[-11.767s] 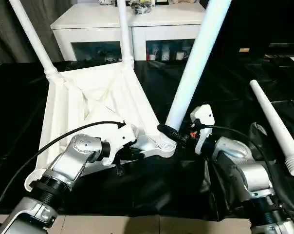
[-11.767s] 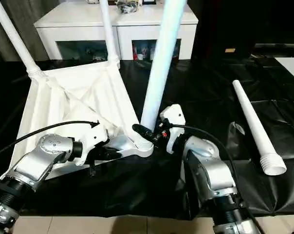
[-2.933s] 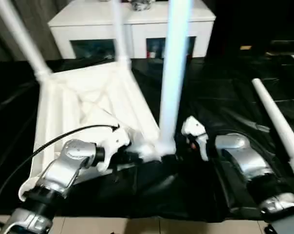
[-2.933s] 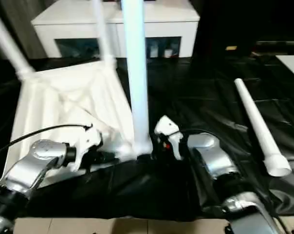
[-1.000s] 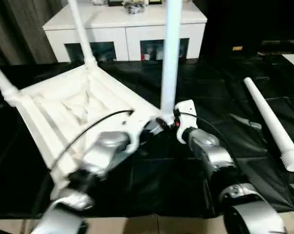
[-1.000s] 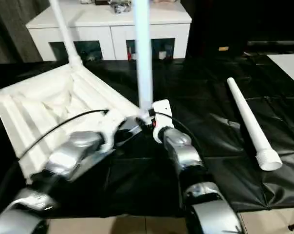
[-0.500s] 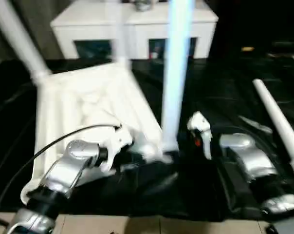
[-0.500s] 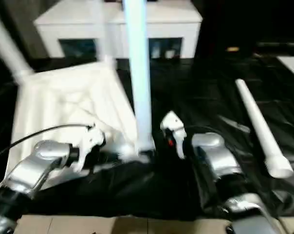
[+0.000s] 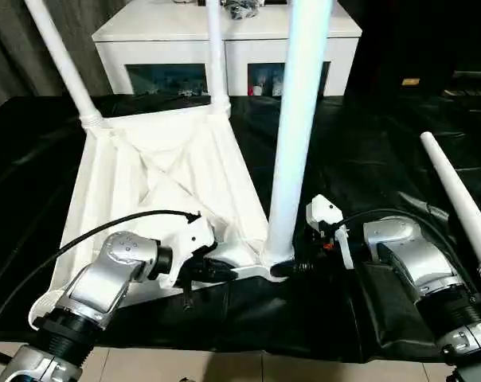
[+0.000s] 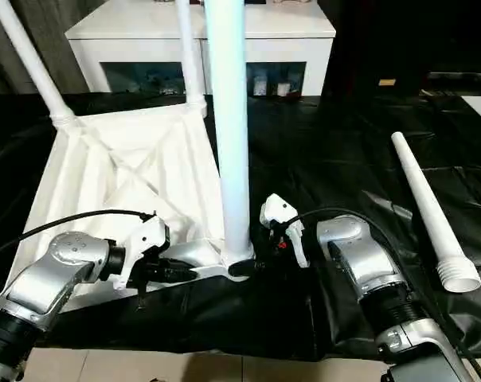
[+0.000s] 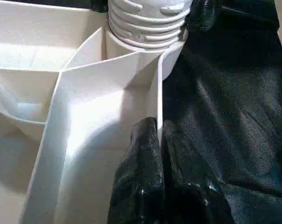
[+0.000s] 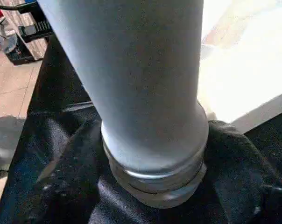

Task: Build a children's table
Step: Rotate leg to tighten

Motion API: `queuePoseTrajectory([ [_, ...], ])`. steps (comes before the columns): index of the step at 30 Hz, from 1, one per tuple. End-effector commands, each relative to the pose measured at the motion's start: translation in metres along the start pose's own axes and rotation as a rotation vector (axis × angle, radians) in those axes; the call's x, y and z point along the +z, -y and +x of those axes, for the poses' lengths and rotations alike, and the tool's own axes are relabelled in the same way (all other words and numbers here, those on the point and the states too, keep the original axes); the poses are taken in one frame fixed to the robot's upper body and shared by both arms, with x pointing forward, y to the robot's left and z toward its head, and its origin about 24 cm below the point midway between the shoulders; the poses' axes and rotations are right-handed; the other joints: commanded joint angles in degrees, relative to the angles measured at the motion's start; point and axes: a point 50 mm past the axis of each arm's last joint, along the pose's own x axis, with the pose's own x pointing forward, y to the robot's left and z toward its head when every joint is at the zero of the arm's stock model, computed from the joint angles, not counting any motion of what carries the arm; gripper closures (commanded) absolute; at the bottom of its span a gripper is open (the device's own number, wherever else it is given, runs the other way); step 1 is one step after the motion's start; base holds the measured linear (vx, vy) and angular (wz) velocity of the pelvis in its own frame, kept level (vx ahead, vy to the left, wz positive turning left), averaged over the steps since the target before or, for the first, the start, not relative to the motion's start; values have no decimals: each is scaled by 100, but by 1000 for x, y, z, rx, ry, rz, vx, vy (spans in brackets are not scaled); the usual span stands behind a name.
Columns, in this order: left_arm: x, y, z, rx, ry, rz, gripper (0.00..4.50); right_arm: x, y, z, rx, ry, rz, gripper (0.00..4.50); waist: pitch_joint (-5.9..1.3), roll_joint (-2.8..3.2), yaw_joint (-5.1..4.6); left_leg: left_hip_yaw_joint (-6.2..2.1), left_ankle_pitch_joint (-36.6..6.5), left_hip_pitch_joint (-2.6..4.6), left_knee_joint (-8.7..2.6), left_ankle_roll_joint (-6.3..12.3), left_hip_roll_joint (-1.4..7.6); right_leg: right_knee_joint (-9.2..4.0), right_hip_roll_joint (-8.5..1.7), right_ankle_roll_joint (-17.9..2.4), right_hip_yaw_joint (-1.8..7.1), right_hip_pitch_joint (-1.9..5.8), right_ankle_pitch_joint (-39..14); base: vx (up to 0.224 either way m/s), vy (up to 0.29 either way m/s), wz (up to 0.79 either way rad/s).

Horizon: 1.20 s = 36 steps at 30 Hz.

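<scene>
Your left gripper point(image 11: 156, 140) is pinched tight on the near edge wall of the upside-down tabletop point(image 9: 173, 171), with the corner socket just ahead of its fingertips. Your right gripper point(image 9: 292, 269) sits at the base of the upright leg point(image 9: 296, 119) in that socket, fingers either side of the threaded collar, can't tell if they're actually squeezing it. The spare leg point(image 10: 424, 211) lies well off to that gripper's outer side.
</scene>
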Motion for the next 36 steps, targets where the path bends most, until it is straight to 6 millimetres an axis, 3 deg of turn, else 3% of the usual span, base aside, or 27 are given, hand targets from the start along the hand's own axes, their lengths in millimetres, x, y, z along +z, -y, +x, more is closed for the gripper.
queuePoseTrajectory([
  [1,12,3,4,-41,38,47,450,5,-4,6,31,16,-16,161,-358,-75,-14,2,-1067,35,-411,369,113,-349,-220,-1431,203,324,-1101,0,0,0],
  [7,9,4,6,-30,32,43,450,1,-5,11,25,9,-15,172,-357,-104,-16,3,-1014,30,-405,399,113,-345,-219,-1425,203,325,-1107,0,0,0],
  [8,8,3,7,-16,27,41,450,0,-2,13,-16,7,-16,172,-358,-96,-14,3,-1004,31,-405,399,112,-346,-223,-1415,203,323,-1131,0,0,0],
  [9,6,-2,11,50,18,38,450,-4,11,19,-177,-1,1,172,-343,-97,-39,4,-1031,18,-410,346,105,-365,-233,-1401,208,304,-1213,0,0,0],
  [12,8,-8,17,124,22,20,450,-7,22,23,-331,-6,35,173,-286,-111,-152,-35,-1622,31,-469,81,70,-470,-243,-1076,175,312,-2325,0,0,0],
  [14,10,-12,20,164,30,5,450,-7,27,25,-389,10,72,174,-300,-126,-193,-49,-1711,41,-470,27,79,-475,-242,-985,177,307,-2441,0,0,0],
  [16,19,-23,34,290,64,-61,450,-4,35,35,-546,74,189,174,-270,-129,-255,-44,-1902,81,-463,-6,52,-552,-235,-859,179,246,-2810,0,0,0],
  [17,19,-23,34,290,64,-61,450,-4,35,35,-546,74,189,174,-286,-147,-253,-59,-1871,80,-457,-28,48,-543,-247,-839,169,277,-2817,0,0,0],
  [18,26,-31,44,383,89,-120,450,-4,39,44,-652,100,279,175,-281,-149,-276,-59,-1820,48,-472,-13,45,-539,-234,-802,176,274,-2788,0,0,0],
  [19,26,-31,44,383,89,-120,450,-4,39,44,-652,100,279,175,-282,-149,-265,-58,-1833,76,-469,-13,40,-561,-232,-777,165,255,-2861,0,0,0],
  [26,26,-31,44,383,89,-120,450,-4,39,44,-652,100,279,175,-300,-153,-222,-49,-1722,48,-472,132,51,-545,-232,-831,170,268,-2561,0,0,0],
  [27,33,-39,52,472,108,-166,450,-2,42,54,-746,112,318,175,-298,-139,-232,-36,-1703,44,-469,134,47,-536,-227,-864,180,256,-2508,0,0,0],
  [28,39,-45,58,548,112,-187,450,7,44,67,-838,138,310,175,-280,-38,-259,-19,-1834,111,-456,14,27,-603,-221,-901,175,186,-2623,0,0,0],
  [29,40,-47,60,569,111,-190,450,10,44,72,-864,148,301,175,-280,-38,-259,-19,-1834,111,-456,14,27,-603,-221,-901,175,186,-2623,0,0,0],
  [30,42,-49,62,586,104,-177,450,18,44,78,-881,188,280,175,-320,-93,-263,-60,-1759,78,-464,-70,11,-545,-225,-922,158,258,-2489,0,0,0],
  [31,42,-48,61,577,93,-152,450,24,44,79,-862,237,269,140,-343,-92,-222,-60,-1567,42,-465,29,26,-524,-244,-943,168,273,-2166,0,0,0],
  [32,42,-48,61,577,93,-152,450,24,44,79,-862,237,269,140,-343,-92,-222,-60,-1567,42,-465,29,26,-524,-244,-943,168,273,-2166,0,0,0],
  [33,41,-47,59,563,88,-140,450,26,44,77,-839,256,268,105,-339,-87,-214,-47,-1492,13,-464,168,32,-491,-230,-1035,173,298,-1882,0,0,0],
  [36,37,-45,55,533,80,-127,450,29,43,72,-776,281,240,99,-371,-74,-193,-40,-1233,-9,-437,294,44,-441,-240,-1176,168,324,-1456,0,0,0],
])
